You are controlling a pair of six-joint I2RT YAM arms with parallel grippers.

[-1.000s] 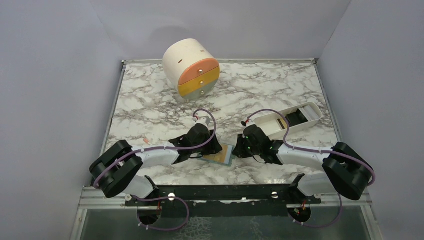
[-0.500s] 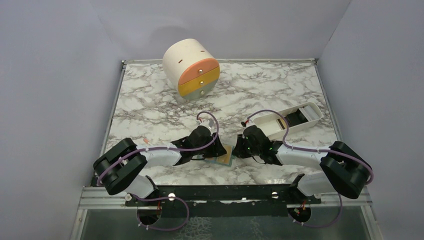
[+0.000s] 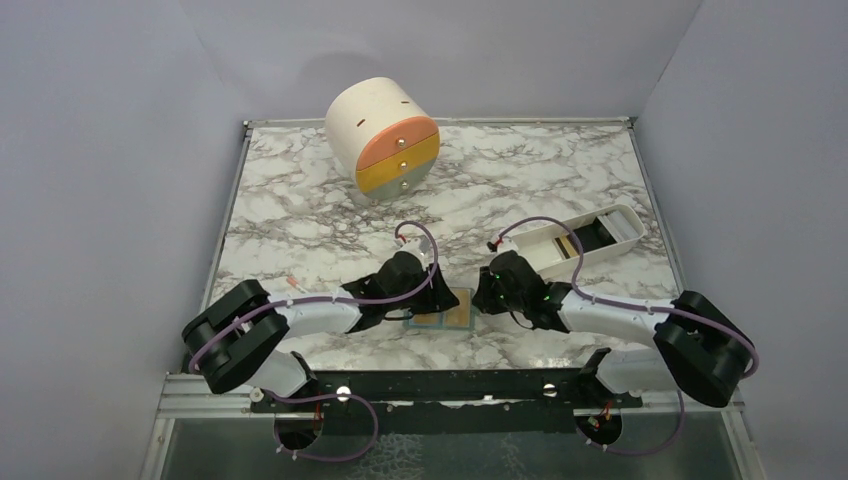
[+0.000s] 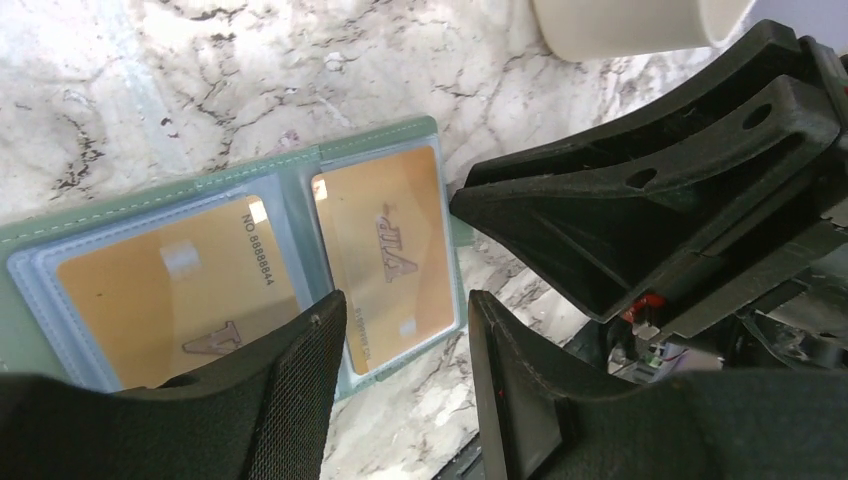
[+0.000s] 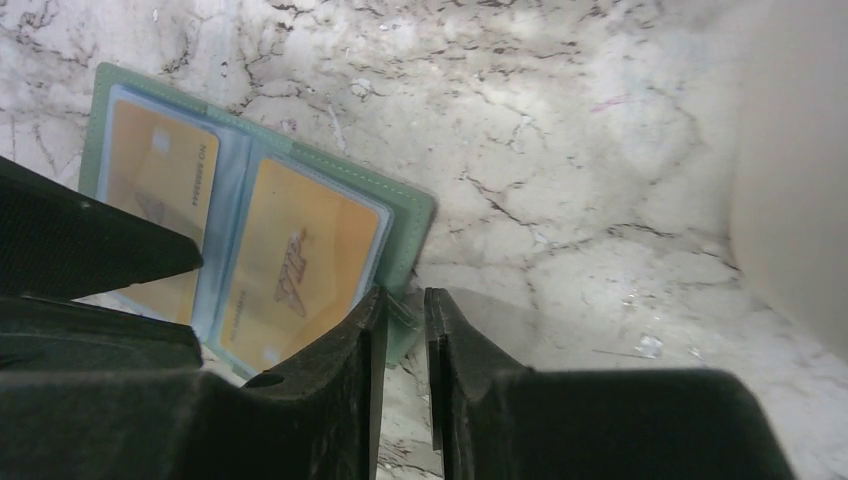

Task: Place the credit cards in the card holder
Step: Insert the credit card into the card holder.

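Note:
The sage-green card holder (image 3: pixel 447 310) lies open on the marble between my two grippers. Two tan-orange credit cards sit in its sleeves, one on the left (image 4: pixel 180 290) and one on the right (image 4: pixel 390 255). Both also show in the right wrist view (image 5: pixel 300 260). My left gripper (image 4: pixel 405 345) is open and empty, low over the holder's near edge. My right gripper (image 5: pixel 402 330) is nearly closed, with the holder's green right edge (image 5: pixel 412 235) between its fingers. More cards, one black (image 3: pixel 597 233) and one tan (image 3: pixel 564 247), lie in the white tray.
The long white tray (image 3: pixel 628 225) lies at the right, just behind my right arm. The cream cylinder with orange, yellow and grey drawers (image 3: pixel 383 135) stands at the back centre. The two grippers (image 3: pixel 430 298) (image 3: pixel 488 292) are very close together.
My left gripper has moved only slightly right over the holder. The holder has turned a little squarer and shifted slightly right. My right gripper has stayed at its right edge.

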